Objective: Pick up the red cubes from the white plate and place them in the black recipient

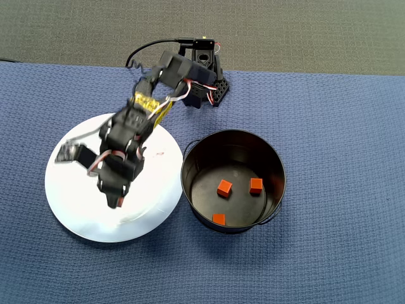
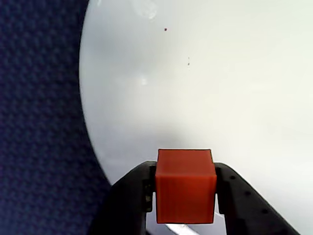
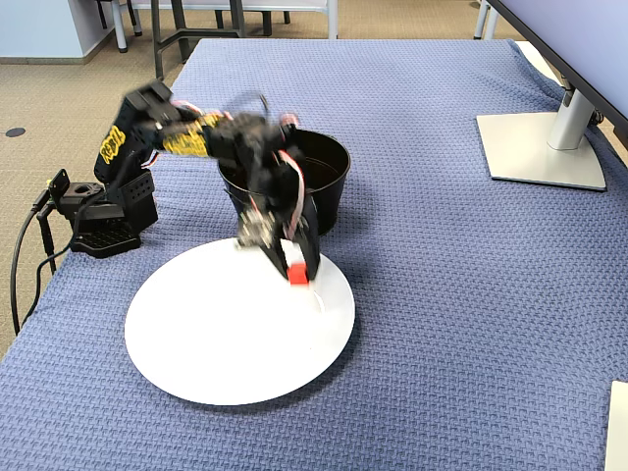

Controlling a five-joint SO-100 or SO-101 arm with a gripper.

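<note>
My gripper [image 2: 186, 190] is shut on one red cube [image 2: 186, 192], which sits squarely between the two black fingers [image 2: 134, 198]. It hangs low over the white plate [image 2: 205, 88], near the rim on the pot's side; the fixed view shows the gripper [image 3: 297, 267] and cube [image 3: 298, 275] there. From overhead, the arm covers part of the held cube and the rest shows beside the gripper's finger over the plate [image 1: 73, 202]. No other cube lies on the plate [image 3: 211, 343]. Three red cubes [image 1: 224, 187] [image 1: 255, 185] [image 1: 219, 219] rest on the bottom of the black recipient [image 1: 190, 158], right of the plate.
Blue textured cloth [image 1: 329, 266] covers the table. The arm's base [image 1: 205, 82] stands behind the plate and pot, with a cable trailing off. In the fixed view a monitor stand [image 3: 540, 147] sits at the far right and the pot [image 3: 329, 186] is just behind the plate.
</note>
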